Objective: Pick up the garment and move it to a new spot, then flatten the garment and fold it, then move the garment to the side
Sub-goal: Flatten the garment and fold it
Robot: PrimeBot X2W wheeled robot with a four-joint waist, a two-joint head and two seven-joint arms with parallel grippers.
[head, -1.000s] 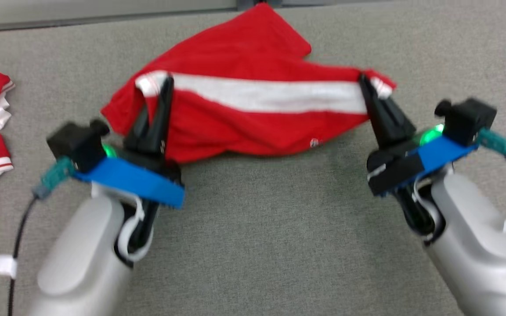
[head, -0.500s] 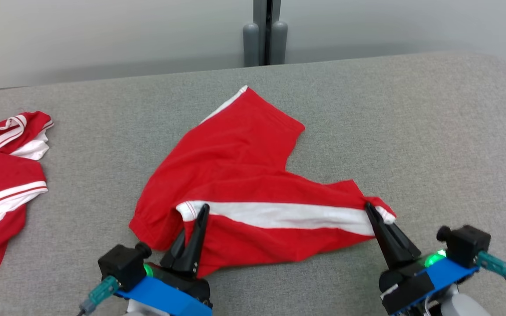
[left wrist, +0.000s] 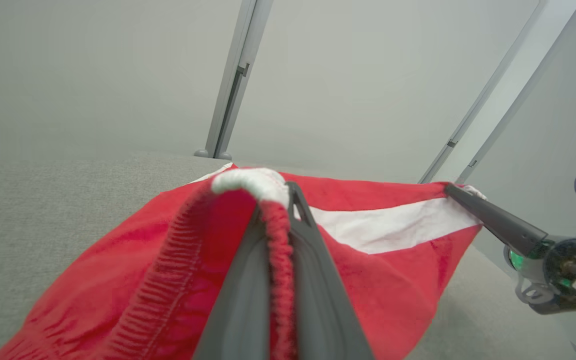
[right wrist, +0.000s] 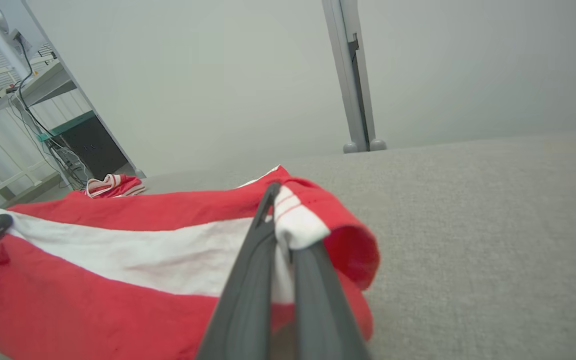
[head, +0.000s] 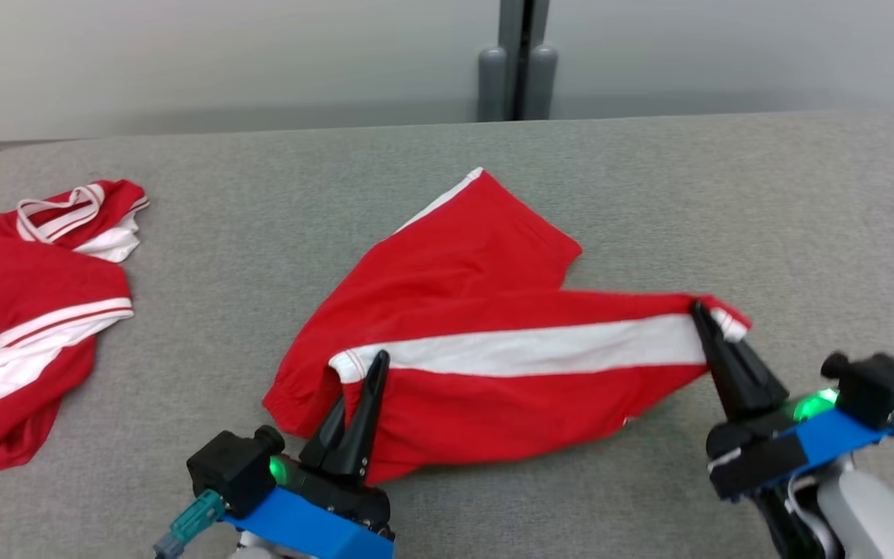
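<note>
Since half a second ago our head camera has swung, shifting the whole scene rightward. Beyond that, our right gripper (head: 701,317) has carried its corner of the red cloth shorts with a white side stripe (head: 478,287) forward, drawing the stripe straighter. The shorts lie mid-table on the grey fabric-covered table (head: 687,194), near edge raised. Our left gripper (head: 377,366) is clamped tight on the ribbed waistband, the right likewise on the stripe's far end. A second red-and-white garment (head: 20,310) is cut off at the left edge. A pale mark (head: 626,421) on the shorts is too small to read.
</note>
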